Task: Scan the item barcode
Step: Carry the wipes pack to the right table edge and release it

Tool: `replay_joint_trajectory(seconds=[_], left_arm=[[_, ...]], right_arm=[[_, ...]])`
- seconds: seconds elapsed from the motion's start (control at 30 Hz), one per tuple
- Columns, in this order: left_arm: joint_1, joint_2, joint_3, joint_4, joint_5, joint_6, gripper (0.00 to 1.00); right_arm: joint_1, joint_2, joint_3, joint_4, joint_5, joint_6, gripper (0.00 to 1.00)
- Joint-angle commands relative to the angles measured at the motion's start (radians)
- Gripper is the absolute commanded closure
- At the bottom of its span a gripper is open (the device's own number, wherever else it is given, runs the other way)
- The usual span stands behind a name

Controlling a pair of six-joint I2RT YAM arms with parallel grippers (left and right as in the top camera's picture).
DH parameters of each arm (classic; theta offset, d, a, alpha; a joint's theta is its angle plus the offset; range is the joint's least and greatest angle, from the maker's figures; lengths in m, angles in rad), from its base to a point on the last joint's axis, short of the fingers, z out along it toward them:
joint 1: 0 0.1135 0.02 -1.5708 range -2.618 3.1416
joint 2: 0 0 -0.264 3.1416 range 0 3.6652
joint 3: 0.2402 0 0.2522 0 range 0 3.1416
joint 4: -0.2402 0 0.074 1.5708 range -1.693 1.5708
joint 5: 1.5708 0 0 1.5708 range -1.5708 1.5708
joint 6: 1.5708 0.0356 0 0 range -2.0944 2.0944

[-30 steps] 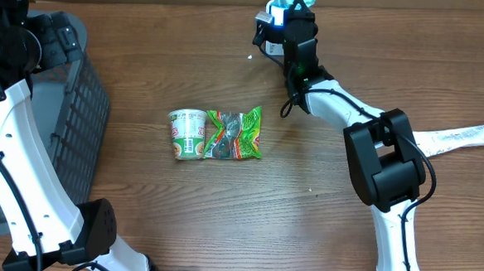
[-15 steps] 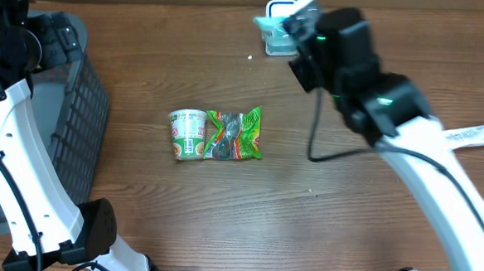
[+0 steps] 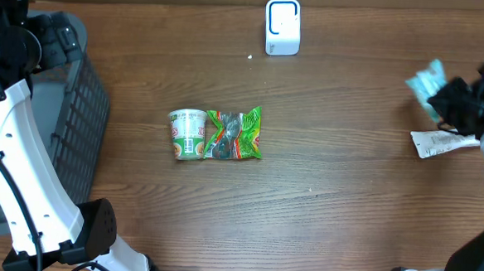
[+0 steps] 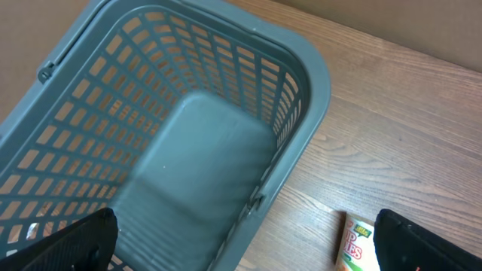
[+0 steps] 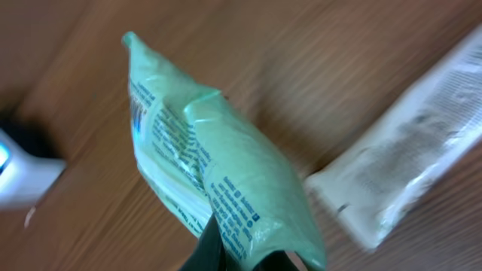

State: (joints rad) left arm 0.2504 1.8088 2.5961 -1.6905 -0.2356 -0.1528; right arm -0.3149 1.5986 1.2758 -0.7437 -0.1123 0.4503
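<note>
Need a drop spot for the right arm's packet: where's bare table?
Free: wide wood between green snack packet and white tube; the band between scanner and noodle cup; the near edge below the cup. Crowded: right edge by the tube and held pale packet; left is basket.

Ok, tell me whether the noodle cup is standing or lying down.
Lying on its side: from overhead the cup shows its printed side wall, right beside the green packet.
</note>
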Motion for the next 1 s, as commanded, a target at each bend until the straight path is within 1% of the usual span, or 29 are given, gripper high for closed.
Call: replay_joint_trajectory(seconds=[0.0,0.1,0.13,0.17,0.23,0.27,0.3,0.33,0.37,0.5,0.6,0.67,0.73,0.8,0.83,0.9,0.97], left_arm=[[-0.002,0.002,0.002,0.001,0.0,0.015,0.0],[-0.002,0.002,0.002,0.001,0.0,0.015,0.01],[-0.002,0.002,0.002,0.001,0.0,0.015,0.0],[-0.002,0.002,0.002,0.001,0.0,0.015,0.0],[-0.002,0.002,0.002,0.001,0.0,0.015,0.0],[-0.002,0.002,0.002,0.001,0.0,0.015,0.0],[-0.002,0.002,0.002,0.001,0.0,0.015,0.0],[-0.002,0.002,0.002,0.001,0.0,0.015,0.0],[-0.002,0.002,0.002,0.001,0.0,0.015,0.0],[-0.002,0.002,0.002,0.001,0.0,0.015,0.0],[-0.002,0.002,0.002,0.001,0.0,0.015,0.0],[-0.002,0.002,0.002,0.001,0.0,0.015,0.0],[-0.002,0.002,0.002,0.001,0.0,0.015,0.0],[-0.002,0.002,0.002,0.001,0.0,0.015,0.01],[-0.002,0.002,0.002,0.001,0.0,0.015,0.0],[-0.002,0.002,0.002,0.001,0.0,0.015,0.0],[-0.002,0.002,0.002,0.001,0.0,0.015,0.0]], right_arm=[[-0.075,0.038,-0.107,0.162,0.053,0.079,0.96],[-0.093,0.079,-0.159,0.293,0.058,0.078,0.96],[-0.092,0.098,-0.164,0.325,0.076,0.078,0.92],[-0.092,0.113,-0.164,0.343,0.083,0.078,0.81],[-0.092,0.133,-0.164,0.378,0.081,0.078,0.5],[-0.092,0.134,-0.164,0.384,0.08,0.078,0.41],[-0.092,0.126,-0.156,0.391,0.038,0.069,0.29],[-0.092,0.119,-0.149,0.389,0.01,0.063,0.27],[-0.092,0.1,-0.133,0.381,-0.051,0.043,0.23],[-0.069,-0.021,-0.035,0.266,-0.211,0.0,0.21],[-0.018,-0.098,0.016,0.186,-0.336,-0.049,0.22],[0.054,-0.143,0.021,0.134,-0.391,-0.08,0.22],[0.138,-0.152,0.021,0.079,-0.39,-0.103,0.22],[0.259,-0.137,0.019,0.025,-0.378,-0.138,0.22],[0.332,-0.12,0.019,0.013,-0.367,-0.166,0.22],[0.433,-0.089,0.019,0.014,-0.317,-0.174,0.22],[0.55,-0.035,0.019,0.033,-0.27,-0.216,0.23]])
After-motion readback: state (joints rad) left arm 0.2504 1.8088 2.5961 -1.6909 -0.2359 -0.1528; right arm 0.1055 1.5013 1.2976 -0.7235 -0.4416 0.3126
